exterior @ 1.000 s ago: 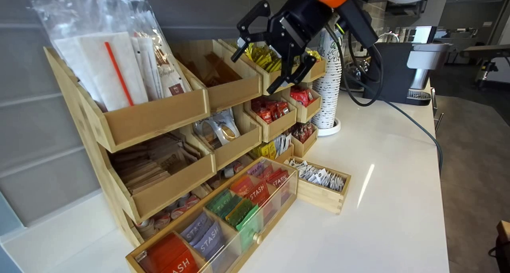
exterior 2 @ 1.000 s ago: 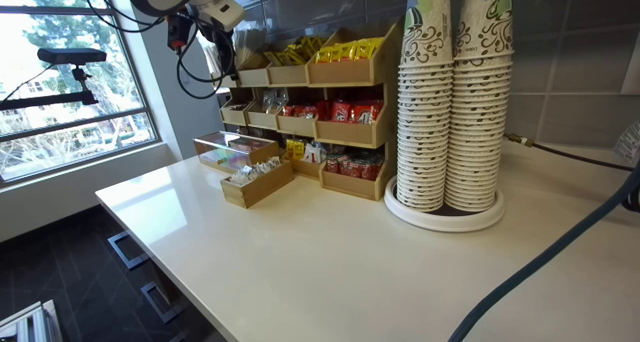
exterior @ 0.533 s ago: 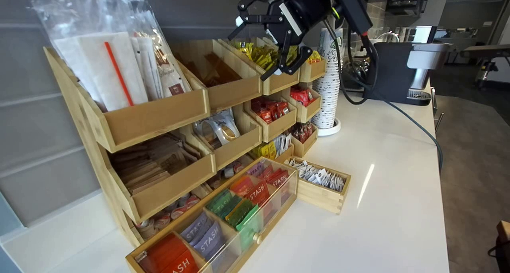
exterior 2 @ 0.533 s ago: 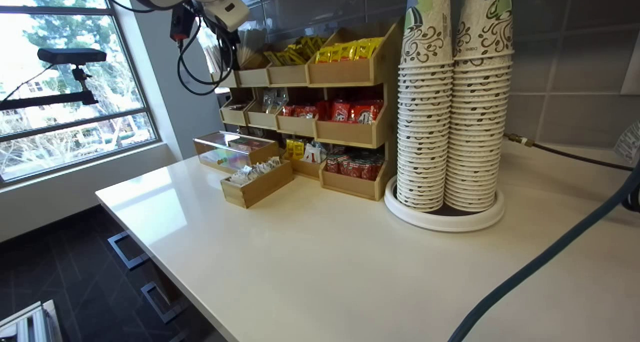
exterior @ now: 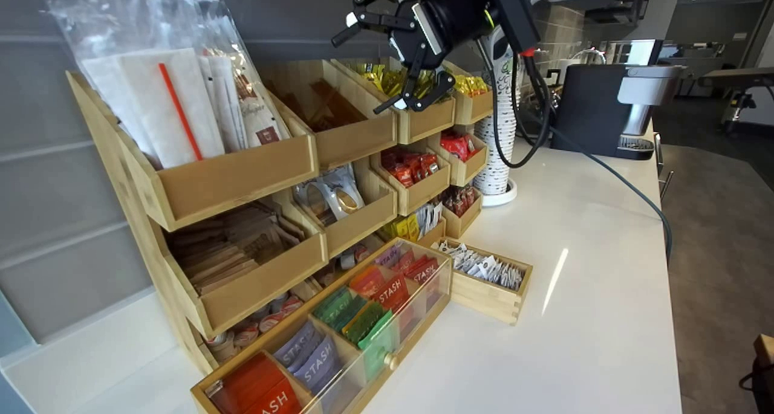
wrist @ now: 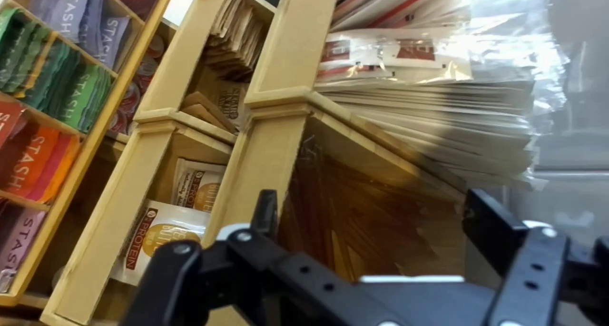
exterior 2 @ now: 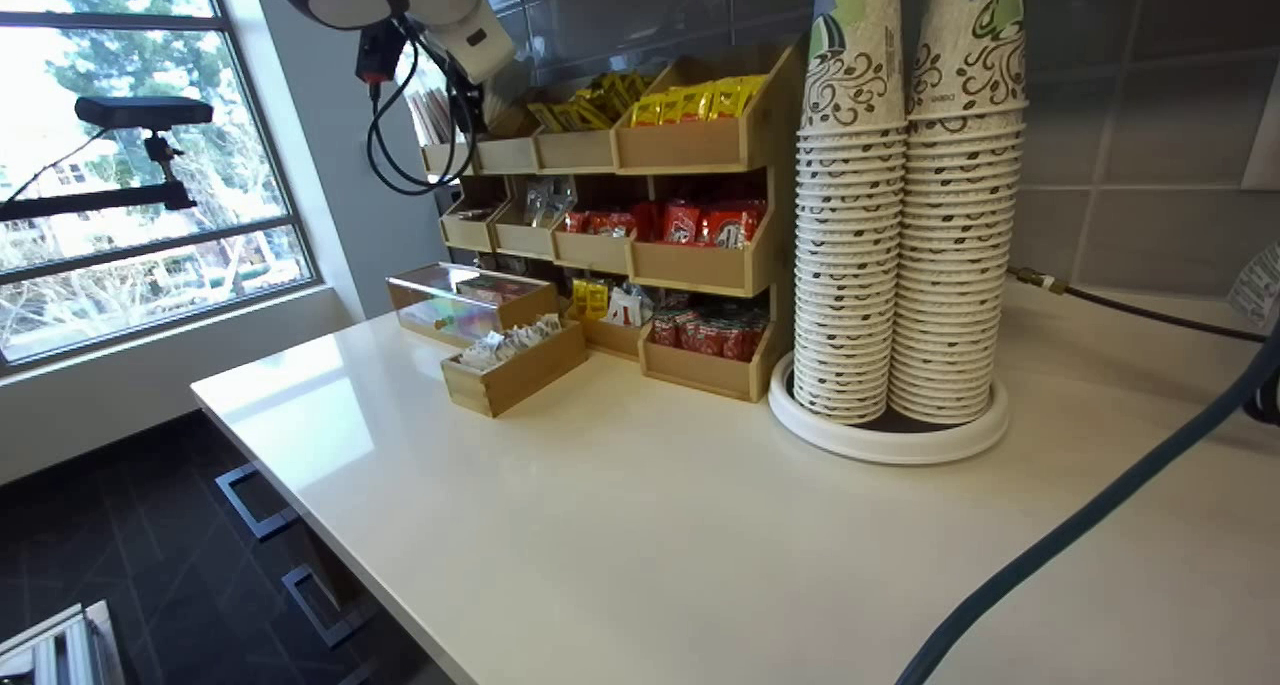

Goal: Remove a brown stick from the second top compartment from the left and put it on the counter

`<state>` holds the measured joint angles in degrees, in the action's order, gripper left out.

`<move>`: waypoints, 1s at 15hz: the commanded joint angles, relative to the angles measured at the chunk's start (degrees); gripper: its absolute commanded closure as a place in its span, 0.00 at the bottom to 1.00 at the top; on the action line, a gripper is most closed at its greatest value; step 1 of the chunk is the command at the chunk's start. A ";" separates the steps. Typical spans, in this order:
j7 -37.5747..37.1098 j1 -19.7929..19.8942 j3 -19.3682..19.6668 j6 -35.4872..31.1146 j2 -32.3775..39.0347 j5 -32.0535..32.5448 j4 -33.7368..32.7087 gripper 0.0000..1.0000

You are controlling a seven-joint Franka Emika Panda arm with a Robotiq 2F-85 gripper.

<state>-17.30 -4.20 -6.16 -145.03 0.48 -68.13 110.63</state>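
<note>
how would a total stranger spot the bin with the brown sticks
On the white counter stands a tiered wooden rack. In its top row, take the second bin from the left. Its brown sticks set it apart from the clear plastic bag on its left and yellow packets on its right.

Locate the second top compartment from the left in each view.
In an exterior view: the second top compartment, high, left of centre.
In an exterior view: that compartment, likewise, smaller.
Wrist view: that compartment, near centre.
Shared landmark: the lidded tea box, below it in both exterior views, far left in wrist view.
</note>
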 commanded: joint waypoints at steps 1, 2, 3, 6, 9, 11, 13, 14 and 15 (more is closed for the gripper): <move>4.53 -0.81 -0.10 -3.57 2.15 -6.18 -2.90 0.00; 5.74 -0.93 -0.22 -4.61 2.36 -7.13 -3.20 0.00; 6.95 -1.17 -0.46 -6.28 2.71 -7.80 -3.54 0.00; 10.75 -1.52 -1.63 -10.56 3.89 -10.03 -4.37 0.00; 13.66 -2.06 -2.72 -15.08 5.37 -10.41 -5.01 0.00; 15.46 -2.45 -3.33 -18.65 6.73 -10.59 -5.99 0.00; 16.44 -2.74 -3.83 -21.76 7.92 -10.56 -6.86 0.00; 16.74 -2.75 -3.99 -22.67 8.46 -10.49 -7.44 0.00; 17.00 -2.74 -4.19 -23.73 8.96 -10.31 -8.02 0.00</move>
<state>-3.18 -6.41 -9.79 -165.01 6.76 -76.27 106.09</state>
